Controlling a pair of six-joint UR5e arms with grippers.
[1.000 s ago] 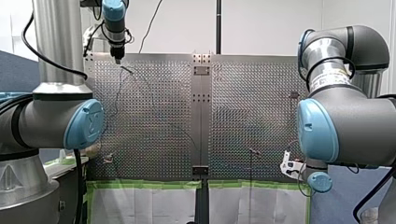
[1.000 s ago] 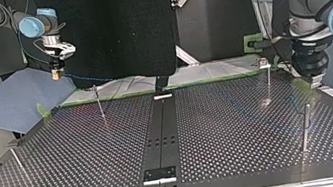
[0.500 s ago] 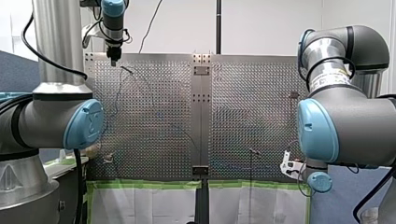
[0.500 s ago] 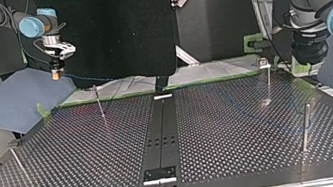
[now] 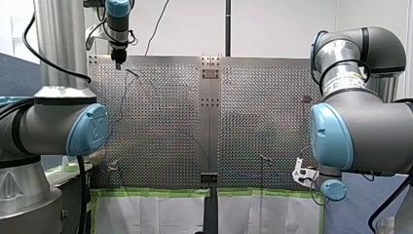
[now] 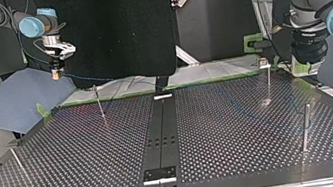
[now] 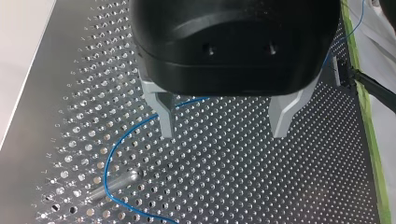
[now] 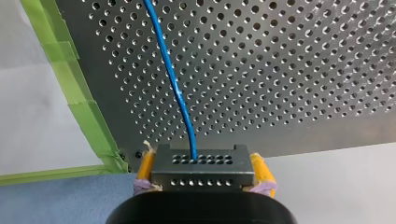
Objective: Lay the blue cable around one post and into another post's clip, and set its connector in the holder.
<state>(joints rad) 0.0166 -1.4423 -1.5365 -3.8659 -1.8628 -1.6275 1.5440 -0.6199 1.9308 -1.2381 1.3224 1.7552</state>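
- While my left gripper [image 7: 224, 126] is hanging over the table [image 7: 261, 186], its metal fingers [image 7: 166, 116] are standing wide apart and gripping nothing.
- That arm is reaching to the front view's eleven o'clock, its gripper pointing down at the table's far corner.
- Beneath it, the cable [image 7: 116, 144] is curving past one finger and crossing a post [image 7: 122, 180] just beyond.
- My right gripper [image 6: 56, 75] is hovering at the top view's ten o'clock, off the table's corner and above a blue cloth [image 6: 14, 102].
- Its yellow pads [image 8: 146, 167] are clamping the connector [image 8: 203, 165], and the cable is running from it out over the perforated plate.
- Green tape [image 8: 79, 107] is edging the table.
- At the front view's twelve o'clock a pale wall [image 5: 282, 29] is rising behind it.
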